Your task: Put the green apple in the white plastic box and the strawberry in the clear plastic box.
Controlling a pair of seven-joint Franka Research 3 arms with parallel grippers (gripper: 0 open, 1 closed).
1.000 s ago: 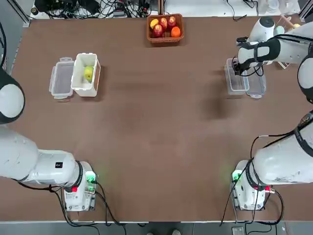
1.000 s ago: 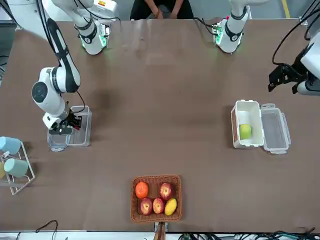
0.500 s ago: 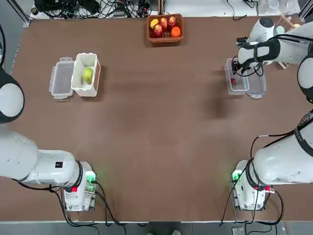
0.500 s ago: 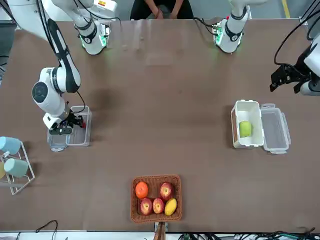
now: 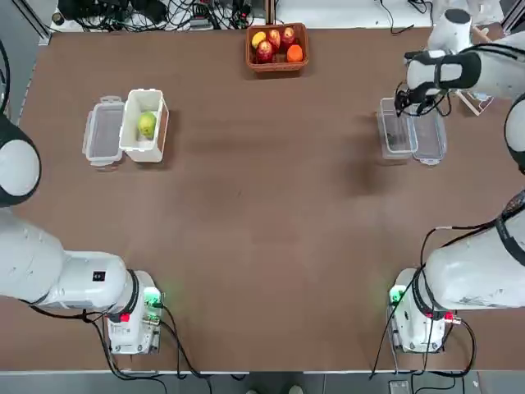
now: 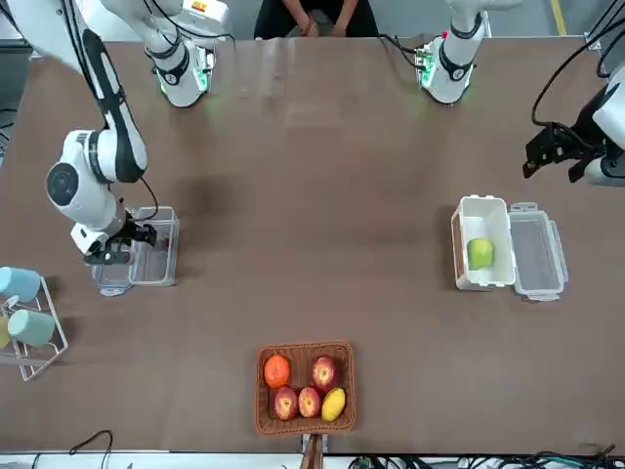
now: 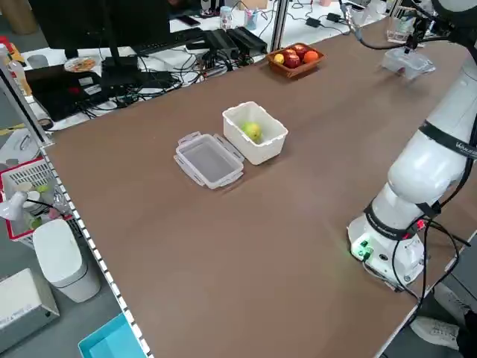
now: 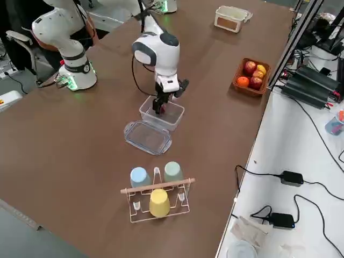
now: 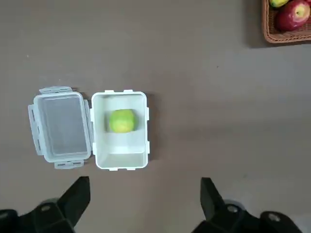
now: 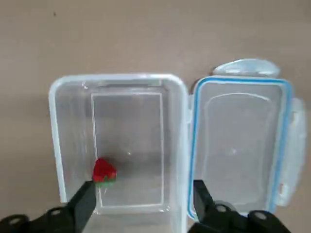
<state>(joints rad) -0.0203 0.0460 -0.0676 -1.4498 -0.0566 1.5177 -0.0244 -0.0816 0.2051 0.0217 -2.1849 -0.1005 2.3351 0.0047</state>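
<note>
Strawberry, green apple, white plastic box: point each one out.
strawberry (image 10: 103, 171): right wrist view, on its red body.
green apple (image 9: 121, 120): left wrist view, middle of the fruit.
white plastic box (image 9: 120, 162): left wrist view, on its wall beside the apple.

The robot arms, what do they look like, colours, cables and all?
Both are glossy white with rounded joints and black bands. Green lights glow at each base, and black cables trail from them. The right end effector and the left end effector are black with two fingers.
</note>
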